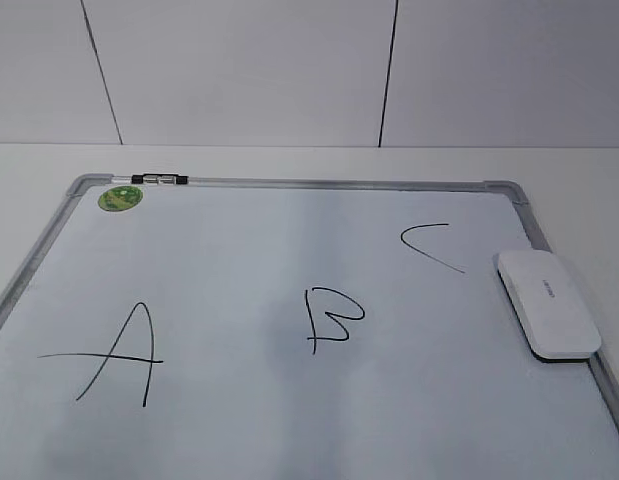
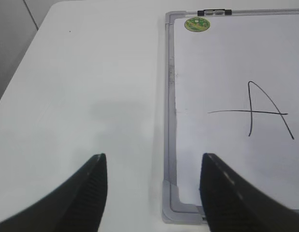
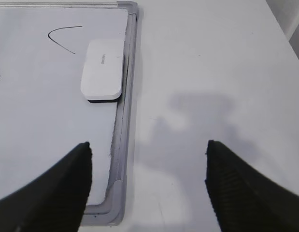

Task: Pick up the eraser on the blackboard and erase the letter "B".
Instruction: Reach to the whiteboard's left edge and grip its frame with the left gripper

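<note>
Eraser sits ahead and to the left of the right gripper, well apart from it, lying flat on the blackboard w/ its long edge against the frame's right rail. Right gripper's fingers are spread wide, nothing between them; it hangs over the table just outside the board's near right corner. Letter "B" is mid-board (only a sliver shows at the right wrist view's left edge), farther left of that gripper than the eraser. Left gripper is also wide apart and empty, over the board's near left corner, w/ the "A" ahead and to its right. "C" is just beyond the eraser.
</note>
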Robot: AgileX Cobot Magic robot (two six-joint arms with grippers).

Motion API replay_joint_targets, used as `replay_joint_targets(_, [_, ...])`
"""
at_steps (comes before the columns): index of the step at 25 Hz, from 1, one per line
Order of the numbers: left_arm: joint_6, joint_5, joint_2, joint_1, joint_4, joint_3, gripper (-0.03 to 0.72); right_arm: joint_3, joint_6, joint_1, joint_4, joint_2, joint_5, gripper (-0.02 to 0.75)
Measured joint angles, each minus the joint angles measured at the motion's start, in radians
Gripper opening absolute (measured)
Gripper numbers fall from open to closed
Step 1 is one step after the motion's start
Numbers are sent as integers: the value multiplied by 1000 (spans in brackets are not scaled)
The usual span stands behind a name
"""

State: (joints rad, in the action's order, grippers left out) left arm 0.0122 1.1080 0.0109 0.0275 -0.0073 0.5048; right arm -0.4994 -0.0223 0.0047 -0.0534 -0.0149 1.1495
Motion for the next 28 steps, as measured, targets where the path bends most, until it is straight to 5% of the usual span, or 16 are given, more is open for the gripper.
replay_joint_targets(28, [0, 0, 0, 0, 0, 0, 444, 0, 0, 0, 0, 0, 0, 575])
